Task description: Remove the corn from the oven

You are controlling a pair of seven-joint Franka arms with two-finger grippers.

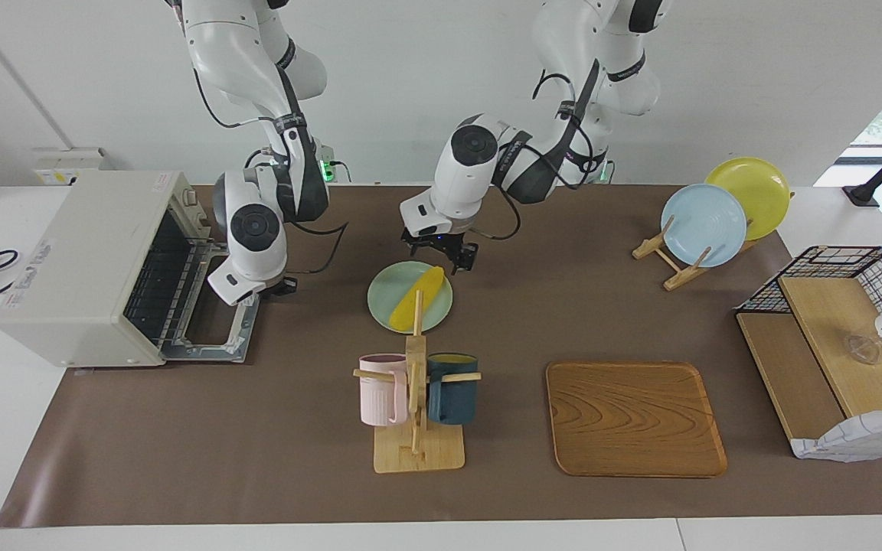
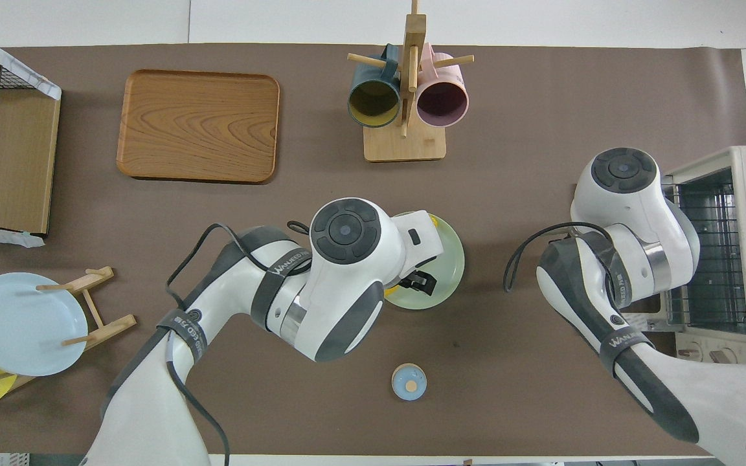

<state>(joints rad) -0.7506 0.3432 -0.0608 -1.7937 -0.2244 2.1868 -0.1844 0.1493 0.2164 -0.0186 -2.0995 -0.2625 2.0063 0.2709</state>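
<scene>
Corn (image 1: 416, 298) lies on green plate (image 1: 389, 289); left gripper (image 1: 441, 252) hovers at its rim, fingers released. Oven (image 1: 81, 268) door down; right gripper (image 1: 276, 288) beside it, finger state indiscernible.

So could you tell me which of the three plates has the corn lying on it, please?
The pale green plate lying flat mid-table holds the corn; the blue plate and yellow plate stand empty in the rack.

— Plates? Count them!
— Three: pale green plate (image 1: 395, 295), blue plate (image 1: 703, 224), yellow plate (image 1: 755, 191).
— Mugs?
— Two: pink mug (image 1: 381, 389), navy mug (image 1: 452, 389). One wooden tray (image 1: 635, 418), one corn (image 1: 416, 298), one oven (image 1: 81, 268).
</scene>
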